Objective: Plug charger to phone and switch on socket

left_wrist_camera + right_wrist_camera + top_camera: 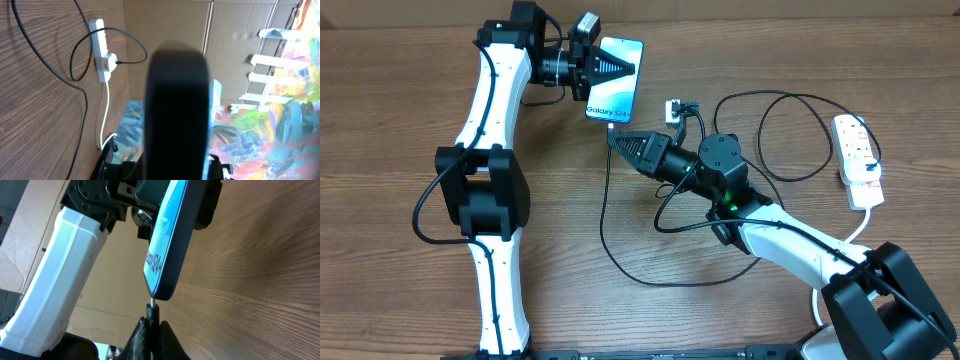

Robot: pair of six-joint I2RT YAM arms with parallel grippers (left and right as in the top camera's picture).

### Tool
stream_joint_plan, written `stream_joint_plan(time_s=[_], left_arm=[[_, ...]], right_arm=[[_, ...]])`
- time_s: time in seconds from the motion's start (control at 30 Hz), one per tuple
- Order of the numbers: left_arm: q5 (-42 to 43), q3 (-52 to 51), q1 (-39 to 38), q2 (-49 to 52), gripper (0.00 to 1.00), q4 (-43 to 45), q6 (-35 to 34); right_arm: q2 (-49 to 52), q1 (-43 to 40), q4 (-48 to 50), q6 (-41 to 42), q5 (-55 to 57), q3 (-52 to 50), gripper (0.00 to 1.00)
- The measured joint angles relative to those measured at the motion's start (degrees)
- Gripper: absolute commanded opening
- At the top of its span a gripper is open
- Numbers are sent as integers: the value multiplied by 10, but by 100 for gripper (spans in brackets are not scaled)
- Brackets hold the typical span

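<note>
1. The left gripper (625,68), at the upper middle of the overhead view, is clamped on the phone (612,98). Its dark fingers lie across the upper part of the light blue screen.
2. The phone is tilted, with the short edge bearing the "Galaxy S24" text pointing toward the lower part of the frame.
3. The right gripper (615,138) sits just below that short edge. Its jaws are pressed together on the connector end of the charger (603,215).
4. In the right wrist view, the small metal tip of the connector (151,303) meets the phone's lower edge. I cannot tell whether it is fully seated.
5. The thin black cable runs from the connector down the bench (400,280) and curves toward the lower middle of the frame.
6. The socket (856,150) lies at the right edge of the overhead view, well apart from both grippers, with its white lead trailing down.
7. In the left wrist view, a blurred dark shape fills the centre, and the socket shows at the upper left.
</note>
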Motion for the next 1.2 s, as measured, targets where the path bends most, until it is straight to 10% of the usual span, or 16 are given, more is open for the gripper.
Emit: stream_joint_plan(time_s=[1.2], left_arm=[[0,0,-4,0,5,5,0]], right_arm=[[0,16,1,15,52,0,4]])
